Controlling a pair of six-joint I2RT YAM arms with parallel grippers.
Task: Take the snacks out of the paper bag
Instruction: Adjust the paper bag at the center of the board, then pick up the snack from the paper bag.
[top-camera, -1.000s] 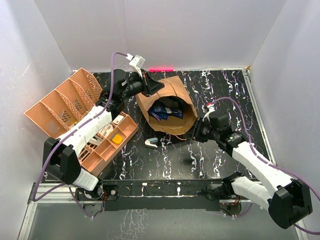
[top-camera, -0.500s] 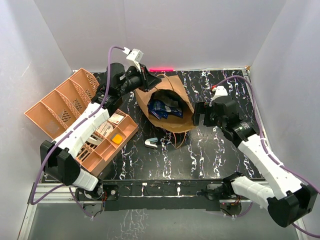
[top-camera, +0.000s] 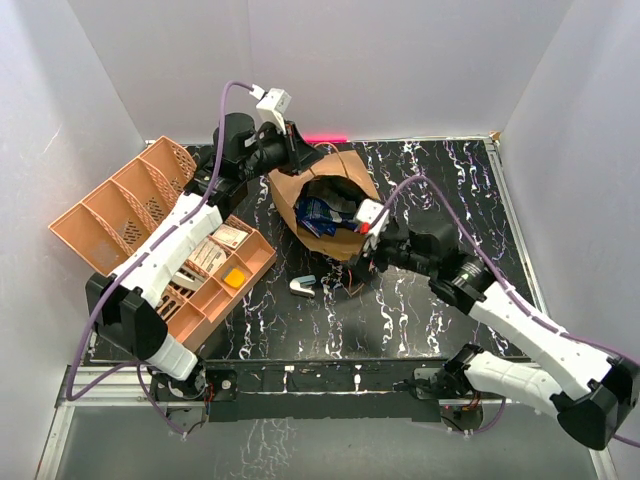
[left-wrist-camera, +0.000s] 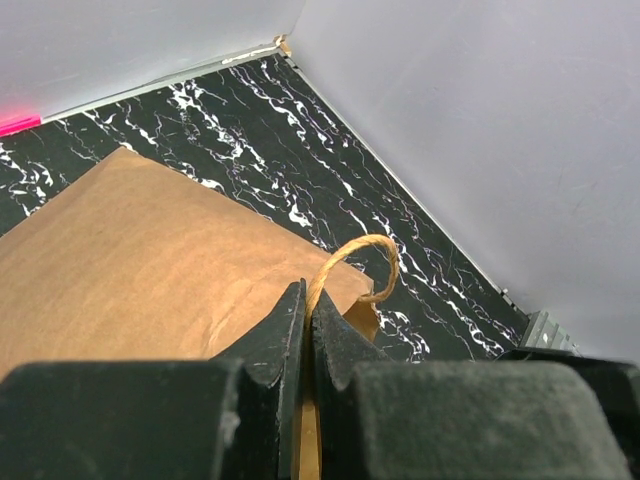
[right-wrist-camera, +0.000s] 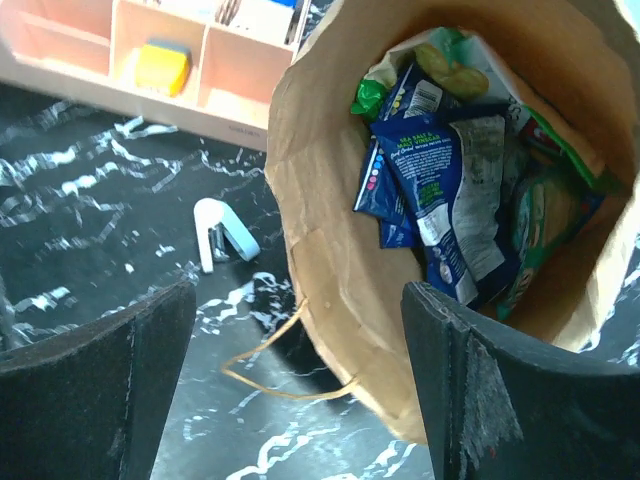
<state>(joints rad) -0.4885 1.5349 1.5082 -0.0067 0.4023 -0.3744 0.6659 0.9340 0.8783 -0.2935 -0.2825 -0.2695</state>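
- One bag (top-camera: 338, 240) stands open near the middle of the counter's (top-camera: 420, 300) far edge, with two handles (right-wrist-camera: 280, 375).
- At least four snacks (right-wrist-camera: 450, 200) lie overlapping inside, blue and green.
- Left claw (left-wrist-camera: 305, 300) is clamped on the bag's far handle.
- Right claw (right-wrist-camera: 298, 300) is spread wide, just above the near rim and the snacks.

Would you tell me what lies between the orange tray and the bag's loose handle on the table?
A small white-and-blue item lies there, clearest in the right wrist view.

Brown paper bag (right-wrist-camera: 330, 270) — mouth open; blue, green snacks (right-wrist-camera: 450, 190) inside.
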